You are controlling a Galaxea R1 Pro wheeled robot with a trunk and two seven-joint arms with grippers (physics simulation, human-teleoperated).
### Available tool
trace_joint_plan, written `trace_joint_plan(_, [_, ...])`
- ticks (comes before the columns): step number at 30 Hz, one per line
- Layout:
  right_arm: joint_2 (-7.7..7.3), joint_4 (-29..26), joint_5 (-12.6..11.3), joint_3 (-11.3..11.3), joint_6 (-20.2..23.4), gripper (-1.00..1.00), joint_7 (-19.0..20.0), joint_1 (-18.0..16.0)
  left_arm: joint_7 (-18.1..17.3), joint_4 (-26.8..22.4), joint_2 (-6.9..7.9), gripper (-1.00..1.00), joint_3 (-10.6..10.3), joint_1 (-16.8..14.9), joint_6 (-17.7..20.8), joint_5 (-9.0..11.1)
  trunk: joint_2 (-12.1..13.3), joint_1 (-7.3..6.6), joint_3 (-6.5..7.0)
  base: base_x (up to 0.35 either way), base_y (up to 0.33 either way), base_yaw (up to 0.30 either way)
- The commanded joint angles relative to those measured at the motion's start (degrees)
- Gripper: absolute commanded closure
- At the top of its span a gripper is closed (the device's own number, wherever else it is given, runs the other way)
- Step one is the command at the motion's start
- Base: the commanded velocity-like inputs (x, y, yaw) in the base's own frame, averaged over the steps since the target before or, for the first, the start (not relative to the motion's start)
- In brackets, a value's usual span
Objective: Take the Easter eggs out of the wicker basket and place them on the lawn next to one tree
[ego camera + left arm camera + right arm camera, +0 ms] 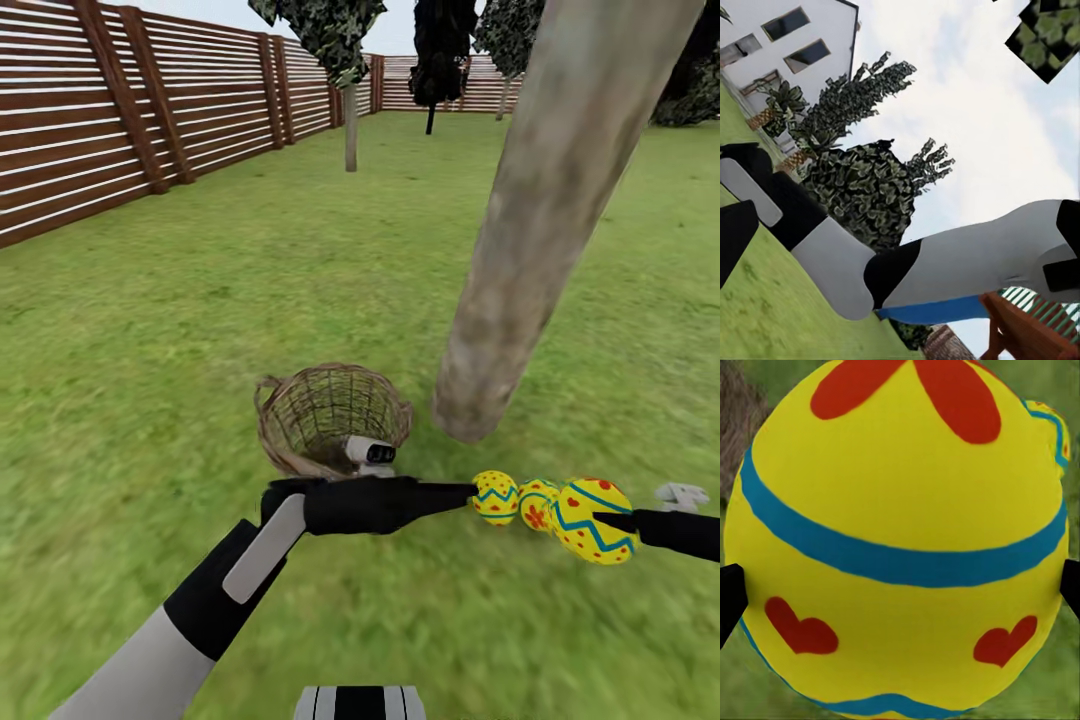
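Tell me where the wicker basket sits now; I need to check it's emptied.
In the head view the wicker basket stands on the lawn just beyond the left arm, left of the tree trunk's base.

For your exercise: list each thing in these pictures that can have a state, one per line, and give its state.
wicker basket: upright on the lawn, no eggs visible inside.
largest egg: gripped between the right gripper's fingers, off the grass.
two smaller eggs: side by side near the tree trunk's base.
left gripper: reaching toward the eggs; open or shut unclear.
tree trunk: standing, leaning.
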Motion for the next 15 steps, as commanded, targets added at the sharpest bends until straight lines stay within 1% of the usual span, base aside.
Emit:
trace_joint_plan(1, [0.03, 0.0, -0.3, 0.0, 0.4, 1.0, -2.7, 0.0, 0.0, 0.0, -0.05, -1.0, -0.1, -0.1, 0.3, 0.3, 0.0, -0.01, 0.02, 0.013, -0.345, -0.244])
trace_joint_plan(2, [0.09, 0.0, -0.3, 0.1, 0.3, 1.0, -6.0, 0.0, 0.0, 0.0, -0.06, -1.0, -0.1, -0.1, 0.3, 0.3, 0.0, -0.01, 0.08, 0.074, -0.345, -0.244])
trace_joint_plan(3, [0.15, 0.0, -0.3, 0.1, -0.3, 1.0, -8.0, 0.0, 0.0, 0.1, -0.07, -1.0, -0.1, -0.1, 0.3, 0.3, 0.0, -0.01, 0.14, 0.117, -0.338, -0.244])
trace_joint_plan(4, [0.85, 0.1, -0.2, 0.3, -1.2, 1.0, -9.6, 0.0, 0.0, 0.1, -0.08, -1.0, -0.1, -0.1, 0.3, 0.2, 0.0, -0.01, 0.2, 0.162, -0.318, -0.244])
trace_joint_plan(5, [1.7, 0.0, 0.1, 0.3, -1.9, 1.0, -11.0, 0.0, 0.0, 0.2, -0.08, -1.0, -0.1, -0.1, 0.3, 0.2, 0.0, -0.01, 0.25, 0.193, -0.297, -0.244])
trace_joint_plan(6, [2.87, 0.0, 1.5, 0.4, -2.7, 1.0, -13.8, 0.0, 0.0, 0.3, -0.07, -1.0, -0.1, -0.1, 0.3, 0.2, 0.0, -0.01, 0.3, 0.217, -0.278, -0.19])
trace_joint_plan(7, [3.65, -0.1, 2.4, 0.5, -3.5, 1.0, -15.4, 0.0, 0.0, 0.3, -0.07, -1.0, -0.1, -0.1, 0.3, 0.2, 0.0, -0.01, 0.33, 0.228, -0.27, -0.1])
trace_joint_plan(8, [5.22, -0.1, 3.8, 0.5, -5.5, 1.0, -18.1, 0.0, 0.0, 0.3, -0.08, -1.0, -0.1, -0.1, 0.2, 0.2, 0.0, -0.01, 0.34, 0.277, -0.212, -0.026])
trace_joint_plan(9, [5.93, -0.4, 4.2, 0.4, -6.8, 1.0, -19.0, 0.0, -0.1, 0.3, -0.08, -1.0, -0.1, -0.1, -0.1, 0.2, 0.0, -0.01, 0.34, 0.307, -0.146, -0.009])
trace_joint_plan(11, [6.21, -1.6, 4.5, 0.4, -7.9, 1.0, -19.5, 0.0, 0.0, 0.3, -0.12, -1.0, -0.1, -0.1, -0.4, 0.2, 0.0, -0.01, 0.34, 0.32, -0.11, 0.048])
trace_joint_plan(13, [6.47, -2.5, 6.2, 0.6, -8.1, 1.0, -20.5, 0.0, 0.0, 0.3, -0.13, -1.0, -0.1, -0.1, -0.5, 0.2, 0.0, -0.01, 0.34, 0.329, -0.087, 0.235])
trace_joint_plan(14, [7.2, -2.7, 7.3, 0.9, -8.2, 1.0, -21.3, 0.0, 0.0, 0.3, -0.15, -1.0, -0.1, -0.1, -0.5, 0.2, 0.0, -0.01, 0.34, 0.33, -0.082, 0.28])
trace_joint_plan(15, [8.26, -2.7, 8.1, 1.1, -8.2, 1.0, -22.1, 0.0, 0.0, 0.3, -0.15, -1.0, -0.1, -0.1, -0.5, 0.2, 0.0, -0.01, 0.34, 0.331, -0.079, 0.29])
